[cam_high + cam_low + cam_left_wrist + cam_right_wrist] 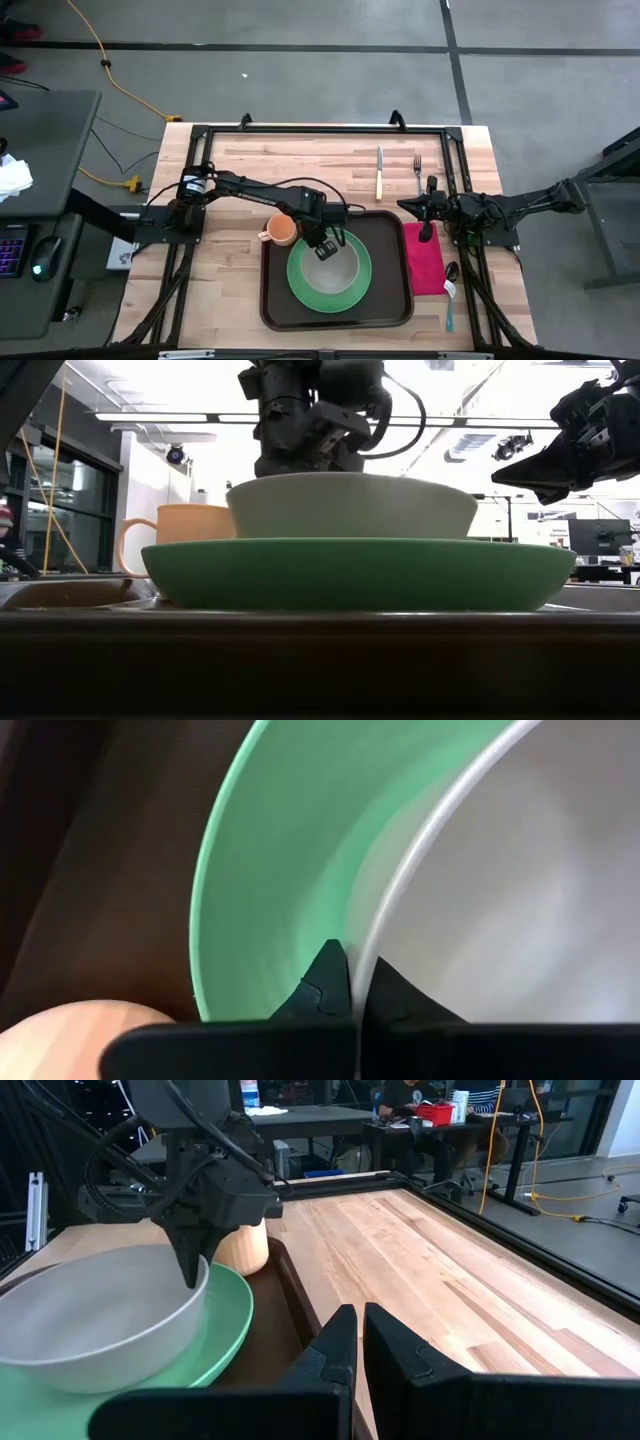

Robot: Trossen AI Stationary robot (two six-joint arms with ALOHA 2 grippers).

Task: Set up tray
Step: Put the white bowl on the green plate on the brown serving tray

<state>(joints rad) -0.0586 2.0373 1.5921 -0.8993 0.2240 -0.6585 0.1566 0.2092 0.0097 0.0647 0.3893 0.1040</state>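
The dark brown tray [272, 300] lies at the table's near middle. A round green plate [300, 282] rests flat on it, and a pale bowl [338, 266] stands upright in the plate. An orange cup [281, 230] stands on the tray's far left corner. My left gripper [322, 246] points down at the bowl's far left rim and is shut on it. My right gripper [360, 1330] waits shut and level at the table's right side, with nothing between its fingers. My left gripper pinches the bowl's rim [376, 942] on the side nearest the cup. One finger [398, 988] is inside the bowl and the other finger [325, 978] is outside, over the plate. The fingers come steeply from above. The bowl stands level in the plate [360, 575].
A knife [379, 172] and a fork [418, 173] lie at the far right of the table. A pink napkin [424, 260] lies right of the tray, with a spoon [450, 292] beside it. A black frame [320, 130] runs along the table's edges.
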